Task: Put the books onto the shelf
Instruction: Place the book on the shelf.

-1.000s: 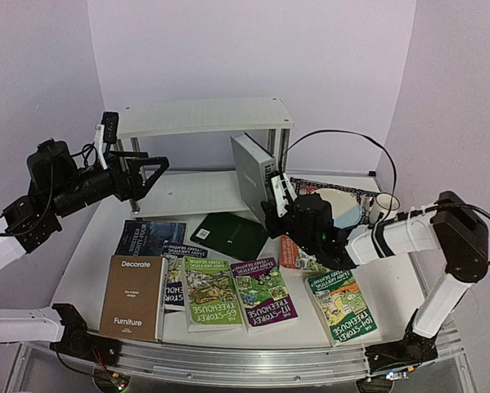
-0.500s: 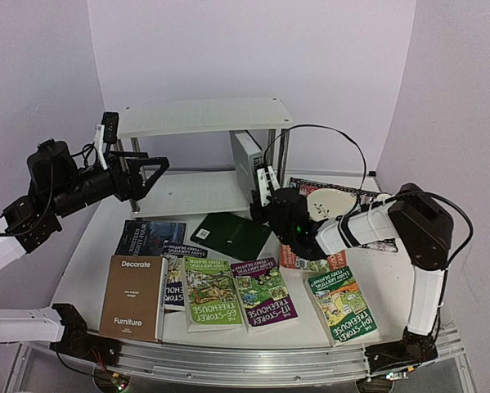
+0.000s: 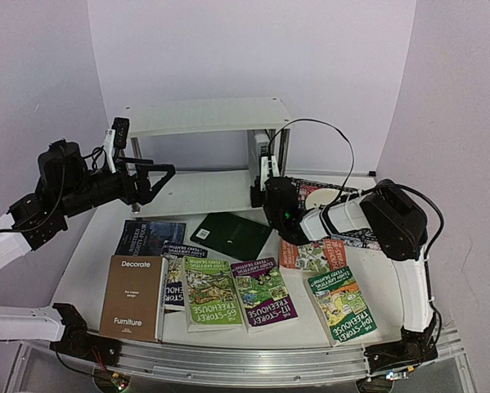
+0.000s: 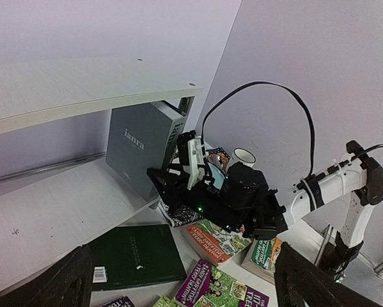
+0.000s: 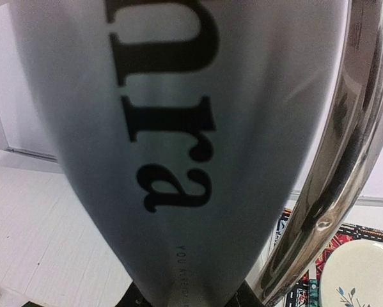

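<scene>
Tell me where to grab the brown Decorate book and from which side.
Take the Decorate book by its right long edge, from the right: it lies flat, but that edge seems to rest on the neighbouring paperback, likely leaving a gap.

The shelf [image 3: 204, 116] stood at the back of the table [image 3: 89, 237]. On its lower board, at the right end under the top board, the ianra book [image 4: 143, 147] stood upright just beside the right-hand leg [image 5: 332, 147]. The right gripper [image 4: 167, 188] was clamped on its near lower edge. The left gripper [image 3: 164, 174] hung spread wide before the shelf's left end, touching nothing. Right of the shelf, a plate [image 3: 318, 196] lay on a mat [image 3: 347, 190].

Along the table's near edge a row of books lay flat: the Decorate book [image 3: 134, 296] leftmost, a small book [image 3: 173, 282] beside it, then three Treehouse books [image 3: 263, 291]. Between that row and the shelf lay a left-hand book [image 3: 150, 237], a middle book [image 3: 231, 235] and a right-hand book [image 3: 310, 255] below the right arm.
</scene>
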Tool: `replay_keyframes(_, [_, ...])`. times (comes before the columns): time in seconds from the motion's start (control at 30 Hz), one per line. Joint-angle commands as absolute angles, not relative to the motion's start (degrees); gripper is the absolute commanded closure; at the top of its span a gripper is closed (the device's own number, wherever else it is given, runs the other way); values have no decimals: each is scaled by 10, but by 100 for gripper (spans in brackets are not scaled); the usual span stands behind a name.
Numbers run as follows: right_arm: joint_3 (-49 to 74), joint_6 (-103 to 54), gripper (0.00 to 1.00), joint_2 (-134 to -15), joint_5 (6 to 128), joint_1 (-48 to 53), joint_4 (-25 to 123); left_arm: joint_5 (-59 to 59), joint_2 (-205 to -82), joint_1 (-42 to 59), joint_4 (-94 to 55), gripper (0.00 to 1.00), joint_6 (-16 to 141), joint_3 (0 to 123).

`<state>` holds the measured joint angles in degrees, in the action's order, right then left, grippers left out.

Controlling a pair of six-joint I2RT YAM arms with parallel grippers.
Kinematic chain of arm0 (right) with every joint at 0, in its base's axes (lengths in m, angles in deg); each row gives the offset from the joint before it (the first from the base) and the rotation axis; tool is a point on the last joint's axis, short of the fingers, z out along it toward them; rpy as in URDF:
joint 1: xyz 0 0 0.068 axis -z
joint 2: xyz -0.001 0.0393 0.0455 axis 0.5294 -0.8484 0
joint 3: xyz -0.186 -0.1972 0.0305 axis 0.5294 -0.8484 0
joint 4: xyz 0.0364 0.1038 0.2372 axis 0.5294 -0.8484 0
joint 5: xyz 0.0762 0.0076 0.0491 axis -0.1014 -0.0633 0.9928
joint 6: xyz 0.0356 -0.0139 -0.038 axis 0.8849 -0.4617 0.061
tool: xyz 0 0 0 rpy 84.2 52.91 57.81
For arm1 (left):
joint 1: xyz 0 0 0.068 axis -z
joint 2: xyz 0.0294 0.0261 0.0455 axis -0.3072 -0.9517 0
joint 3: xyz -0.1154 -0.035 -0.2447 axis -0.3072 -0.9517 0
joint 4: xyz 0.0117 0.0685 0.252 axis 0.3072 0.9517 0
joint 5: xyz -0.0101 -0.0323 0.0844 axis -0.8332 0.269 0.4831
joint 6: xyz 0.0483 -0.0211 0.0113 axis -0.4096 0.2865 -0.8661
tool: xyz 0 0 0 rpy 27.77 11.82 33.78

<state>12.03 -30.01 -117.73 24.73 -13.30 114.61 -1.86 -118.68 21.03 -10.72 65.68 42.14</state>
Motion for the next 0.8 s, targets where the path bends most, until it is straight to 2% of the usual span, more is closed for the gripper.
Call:
replay_keyframes(0.0, [177, -275, 75, -1200, 218, -123, 1180, -21, -1191, 210, -113, 1, 652, 432])
replay_keyframes(0.33, [238, -274, 72, -1241, 197, -119, 1121, -15, -1185, 211, -109, 1, 649, 432])
replay_keyframes(0.63, [236, -259, 69, -1252, 184, -117, 1105, -16, -1184, 210, -108, 1, 648, 430])
replay_keyframes(0.7, [230, -255, 63, -1249, 182, -117, 1102, -17, -1185, 210, -107, 1, 648, 429])
replay_keyframes(0.77, [225, -252, 52, -1245, 180, -117, 1102, -18, -1184, 210, -107, 1, 649, 429])
